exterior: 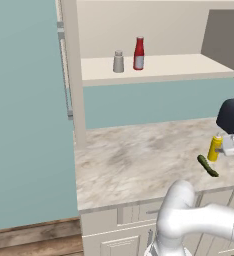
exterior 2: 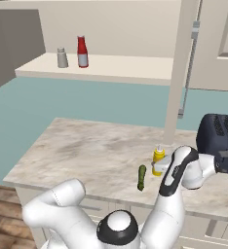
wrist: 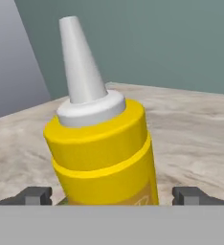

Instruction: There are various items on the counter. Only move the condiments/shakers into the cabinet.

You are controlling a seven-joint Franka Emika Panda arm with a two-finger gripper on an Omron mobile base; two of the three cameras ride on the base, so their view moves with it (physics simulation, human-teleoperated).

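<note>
The gripper [wrist: 112, 195] stands with its jaws fully spread, one dark fingertip [wrist: 36, 195] on each side of the yellow squeeze bottle [wrist: 104, 153]. In the hand view the bottle sits between the two tips, its grey-white pointed nozzle tilted toward the upper left of that view. Clear gaps show between the bottle and both tips; nothing is held.

In the left base view the yellow squeeze bottle [exterior: 215, 148] stands upright on the marbled counter [exterior: 134, 160], near the counter's right part, with the white hand just beside it on the right. The dark green elongated vegetable [exterior: 207, 166] lies flat on the counter just in front of the bottle, close to the front edge. In the right base view the same bottle [exterior 2: 158, 158] is partly covered by the arm's wrist, and the vegetable [exterior 2: 142, 177] lies just to its left and nearer the front edge. A dark toaster [exterior 2: 222, 138] sits on the counter to the right of the bottle.

The small red bottle [exterior: 138, 53] and the grey shaker [exterior: 118, 62] stand upright on the cream shelf of the cabinet [exterior: 154, 67], near each other but apart, the shaker on the left. The cabinet's tall side post [exterior: 74, 75] rises from the counter's left end.
</note>
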